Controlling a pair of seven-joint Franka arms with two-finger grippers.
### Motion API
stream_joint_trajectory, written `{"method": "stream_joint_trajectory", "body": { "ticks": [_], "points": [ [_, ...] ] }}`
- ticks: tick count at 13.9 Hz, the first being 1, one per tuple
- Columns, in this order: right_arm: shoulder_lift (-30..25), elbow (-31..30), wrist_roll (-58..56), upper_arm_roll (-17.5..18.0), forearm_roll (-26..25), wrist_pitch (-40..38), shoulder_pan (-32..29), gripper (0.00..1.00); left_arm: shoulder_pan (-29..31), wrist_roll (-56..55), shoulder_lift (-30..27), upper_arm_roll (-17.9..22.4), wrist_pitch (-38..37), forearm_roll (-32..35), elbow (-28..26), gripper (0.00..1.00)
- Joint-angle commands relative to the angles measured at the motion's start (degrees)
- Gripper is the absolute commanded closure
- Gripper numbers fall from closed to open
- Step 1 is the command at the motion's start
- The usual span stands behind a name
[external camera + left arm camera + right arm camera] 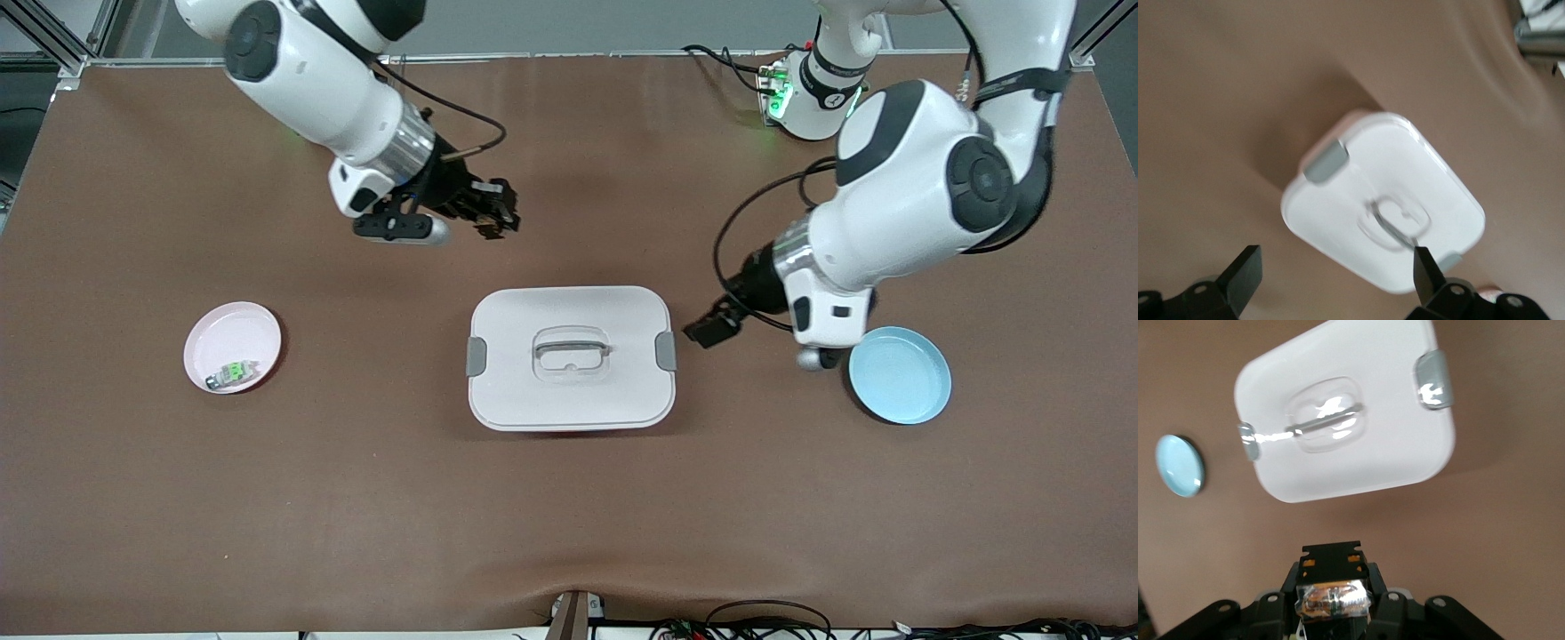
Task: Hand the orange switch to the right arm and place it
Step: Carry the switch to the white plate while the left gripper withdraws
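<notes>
Fingers of the right gripper (494,216) are closed on the orange switch (1332,568), a small black block with orange marks, seen best in the right wrist view, where it sits clamped between the two fingers with a shiny, taped-looking patch just below it. In the front view that gripper hangs in the air over bare table, above the stretch between the white box and the robots' bases, at the end of the right arm (329,84).

The left gripper (711,327) has its fingers (1245,273) spread wide apart with nothing between them. It hovers just beside the white box (569,356), at the edge toward the left arm's end of the table, with the blue plate (900,374) close by under the wrist.

The white box sits in the middle of the brown table (569,516), lid on, with a grey clip at each short end and a recessed handle in the middle of the lid.

A pink plate (233,347) lies toward the right arm's end of the table, well apart from the box. A small green-and-silver part (231,374) rests in it, near the rim closest to the front camera.
</notes>
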Motion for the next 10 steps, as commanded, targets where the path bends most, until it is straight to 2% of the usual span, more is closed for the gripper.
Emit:
{"method": "stream_joint_trajectory", "body": {
  "ticks": [1,4,7,10],
  "points": [
    [-3.7,-0.7,-10.4,0.7,-6.9,-8.2,-3.7,0.86,2.7,8.9,-1.6,-0.2,-5.0,8.7,-0.5,0.0],
    [-6.5,-0.7,-25.2,0.7,-10.5,-16.9,-10.5,0.86,6.4,19.0,-3.2,-0.1,-7.9,15.9,-0.5,0.0],
    [-9.2,-1.0,-45.5,0.7,-17.6,-23.1,-18.3,0.86,9.9,29.1,-3.7,-0.2,-8.1,16.3,-0.5,0.0],
    [-10.2,-2.1,-65.5,0.6,-20.5,-25.2,-29.1,0.86,10.6,31.5,-4.3,0.0,-8.2,16.3,-0.5,0.0]
  ]
}}
